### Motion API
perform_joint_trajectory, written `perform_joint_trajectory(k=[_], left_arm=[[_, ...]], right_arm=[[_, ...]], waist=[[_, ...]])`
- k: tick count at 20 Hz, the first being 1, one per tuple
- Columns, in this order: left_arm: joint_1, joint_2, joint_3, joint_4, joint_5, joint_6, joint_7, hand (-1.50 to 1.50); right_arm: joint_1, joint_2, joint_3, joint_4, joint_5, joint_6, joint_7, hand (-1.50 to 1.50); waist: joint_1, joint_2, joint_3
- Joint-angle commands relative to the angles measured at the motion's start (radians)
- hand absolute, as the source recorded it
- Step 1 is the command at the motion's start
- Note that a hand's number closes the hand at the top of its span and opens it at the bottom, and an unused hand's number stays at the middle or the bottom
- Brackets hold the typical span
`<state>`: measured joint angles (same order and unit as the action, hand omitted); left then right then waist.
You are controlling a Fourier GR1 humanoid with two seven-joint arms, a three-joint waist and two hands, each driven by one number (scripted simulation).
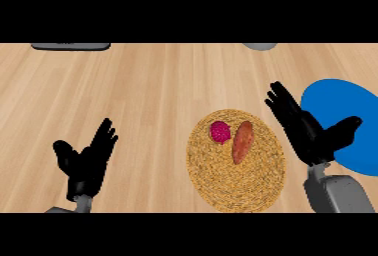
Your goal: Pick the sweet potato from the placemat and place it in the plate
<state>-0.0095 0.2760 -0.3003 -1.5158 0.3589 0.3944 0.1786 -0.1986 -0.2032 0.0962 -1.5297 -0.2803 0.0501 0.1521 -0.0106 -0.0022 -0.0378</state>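
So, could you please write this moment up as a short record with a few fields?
surface: wooden counter
placemat: round woven mat, right of centre
sweet potato: orange, lying on the mat, untouched
beside it: magenta item, also on the mat
plate: blue, at the right edge, partly hidden by the right hand
right hand: open, between mat and plate, holding nothing
left hand: open, resting at lower left
task state: pick not yet begun

left hand (pixel 88 162): open, fingers up | right hand (pixel 310 132): open, thumb spread, apparently raised
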Motion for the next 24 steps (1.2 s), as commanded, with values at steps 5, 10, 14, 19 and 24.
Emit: perform_joint_trajectory(k=[5,10,14,19,24], left_arm=[[0.032,0.063,0.009,0.067,-0.011,-0.075,-0.011,0.0],[0.012,0.044,-0.016,0.036,-0.002,-0.091,0.007,0.0],[-0.001,0.027,-0.001,0.121,0.0,-0.153,-0.05,0.0],[0.045,0.007,0.027,0.078,-0.048,-0.194,-0.035,0.0],[0.015,0.031,0.032,0.077,-0.027,-0.184,0.012,0.0]], right_arm=[[-0.142,-0.199,-0.291,0.005,0.056,-0.119,-0.079,1.5],[-0.011,-0.206,-0.306,0.081,0.383,-0.47,-0.097,-1.5],[0.078,-0.061,-0.326,0.078,0.325,-0.509,-0.356,-1.5],[0.151,-0.088,-0.269,-0.09,0.398,-0.456,-0.223,-1.5],[0.195,-0.268,-0.148,-0.141,0.485,-0.262,0.026,-1.5]], waist=[[0.005,0.004,0.037],[-0.009,0.004,0.037],[0.004,0.003,0.038],[0.009,0.001,0.038],[0.009,-0.002,0.035]])
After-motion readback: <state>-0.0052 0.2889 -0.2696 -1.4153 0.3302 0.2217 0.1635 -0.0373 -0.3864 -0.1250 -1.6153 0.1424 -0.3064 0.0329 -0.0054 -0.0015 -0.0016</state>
